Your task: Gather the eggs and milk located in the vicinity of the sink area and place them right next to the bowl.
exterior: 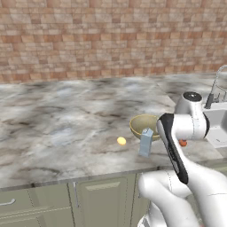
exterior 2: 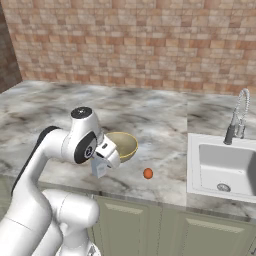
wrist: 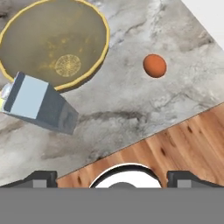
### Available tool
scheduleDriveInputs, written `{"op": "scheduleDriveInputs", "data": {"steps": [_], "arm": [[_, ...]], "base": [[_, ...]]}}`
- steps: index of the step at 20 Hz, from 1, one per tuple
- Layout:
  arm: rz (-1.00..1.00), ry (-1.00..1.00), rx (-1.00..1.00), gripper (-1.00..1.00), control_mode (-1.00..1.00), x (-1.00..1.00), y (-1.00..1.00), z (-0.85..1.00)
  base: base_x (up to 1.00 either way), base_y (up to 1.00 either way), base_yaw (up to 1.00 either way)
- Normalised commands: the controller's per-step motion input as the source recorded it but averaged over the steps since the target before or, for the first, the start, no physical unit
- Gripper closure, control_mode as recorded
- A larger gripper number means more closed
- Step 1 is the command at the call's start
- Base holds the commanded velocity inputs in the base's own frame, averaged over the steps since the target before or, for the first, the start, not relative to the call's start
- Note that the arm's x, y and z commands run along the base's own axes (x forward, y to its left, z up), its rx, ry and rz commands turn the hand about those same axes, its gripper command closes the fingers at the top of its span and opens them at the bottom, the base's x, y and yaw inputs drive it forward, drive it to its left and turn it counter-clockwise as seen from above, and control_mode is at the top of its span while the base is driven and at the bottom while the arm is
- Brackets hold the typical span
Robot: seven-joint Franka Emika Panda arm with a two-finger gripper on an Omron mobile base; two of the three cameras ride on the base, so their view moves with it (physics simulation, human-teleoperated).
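Marbled grey counter, read from its front edge back to the brick wall. The gripper hangs above the front edge with its fingertips spread wide and nothing between them. Nearest that edge stands the milk, upright and just beside the bowl on its front side. The egg lies loose on the counter between the bowl and the sink, apart from both and close to the front edge.

Step in hand, as judged: fetching the egg, since the milk appears already placed. To do it well, centre the open jaws over the egg, descend straight, and close gently across its short axis, because a smooth oval will likely roll from a glancing touch. Set it down on bare counter at the bowl's rim, clear of the carton.

Count: one milk carton; one bowl; one orange-brown egg; one small yellow oval beside the milk, possibly a second egg; one sink with one faucet at the counter's right end.
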Motion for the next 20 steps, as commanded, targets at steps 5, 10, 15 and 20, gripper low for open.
{"op": "scheduleDriveInputs", "data": {"steps": [5,10,15,20], "arm": [[0.03,-0.02,0.04,-1.0,-1.0,-0.09,-0.65,0.14],[0.11,0.0,0.03,-1.0,-1.0,-0.01,-0.67,0.01],[0.19,0.02,0.0,-1.0,-1.0,0.0,-0.52,0.0],[0.25,0.04,0.0,-1.0,-1.0,0.01,-0.32,0.0]], "base": [[0.0,0.0,0.0],[0.0,0.0,0.0],[0.0,0.0,0.0],[0.0,0.0,0.0]]}}
